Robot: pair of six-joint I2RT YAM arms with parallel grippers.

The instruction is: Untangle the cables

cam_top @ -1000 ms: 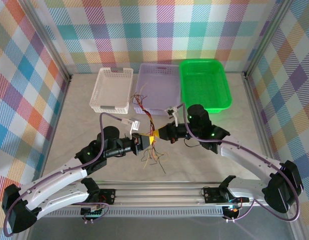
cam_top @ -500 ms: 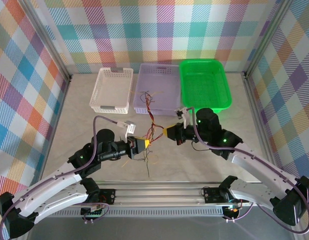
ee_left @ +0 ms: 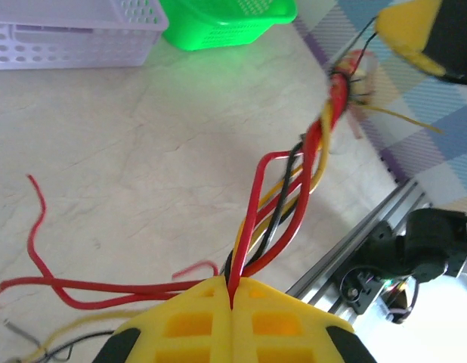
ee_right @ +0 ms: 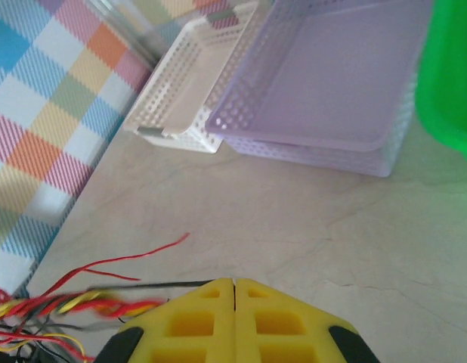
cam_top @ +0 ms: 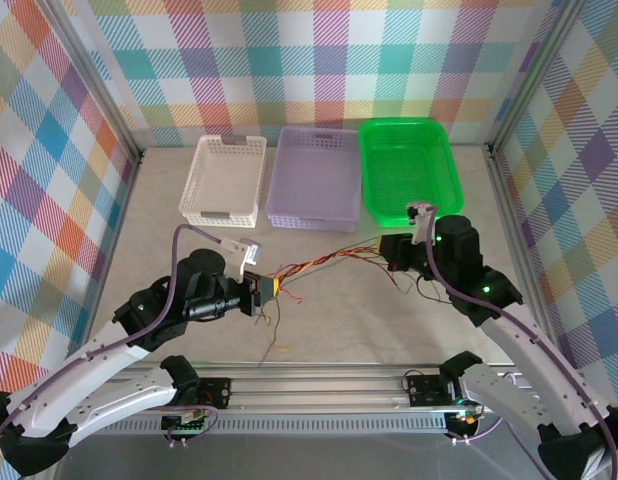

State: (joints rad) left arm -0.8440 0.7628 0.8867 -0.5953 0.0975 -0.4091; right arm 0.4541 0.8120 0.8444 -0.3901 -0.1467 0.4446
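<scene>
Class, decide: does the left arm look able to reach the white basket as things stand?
Probably yes: bare table lies between the left gripper and the white basket, but its jaws are shut on the cables.

**Q:** How is the light?
**A:** Bright and even, from overhead; the pale surface [cam_top: 389, 330] carries only faint, soft shadows.
**Q:** Is it sharp?
**A:** The top view is crisp. In the left wrist view the cables [ee_left: 329, 113] smear with motion blur, and the lower right corner glares white.
</scene>
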